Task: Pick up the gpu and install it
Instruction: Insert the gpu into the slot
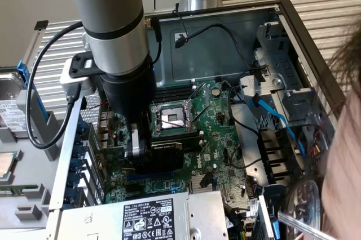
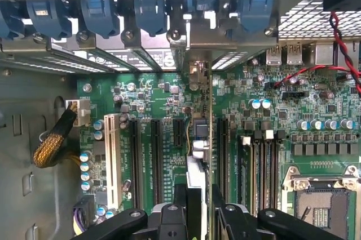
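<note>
Green circuit board everywhere, and the arm is deep inside the open computer case (image 1: 293,31). In the exterior view the gripper (image 1: 148,149) is down over the motherboard (image 1: 225,138), just on that view's left of the empty silver CPU socket (image 1: 172,117), and it has the gpu (image 1: 166,151) clamped between its fingers, the black shroud of the card poking out on the exterior view's right of the silver finger (image 1: 135,141).

From the wrist view, the gripper (image 2: 198,209) is clenched on the card, and the gpu (image 2: 198,138) stands on edge, seen end-on, running away from the camera toward the row of blue slot latches (image 2: 149,14) at the rear wall of the case. It sits in line with the expansion slots, between a black slot (image 2: 155,155) on one side and another black slot (image 2: 223,155) on the other (whether its lower edge is actually seated cannot be told from here). A white slot (image 2: 111,158) lies further out, near a braided yellow cable (image 2: 53,144).

Back in the exterior view, the power supply (image 1: 146,217) with its white label sits at the near edge, a blue cable (image 1: 271,113) runs along the drive bay on the exterior view's right, and a person (image 1: 344,155) leans in at that right edge.
</note>
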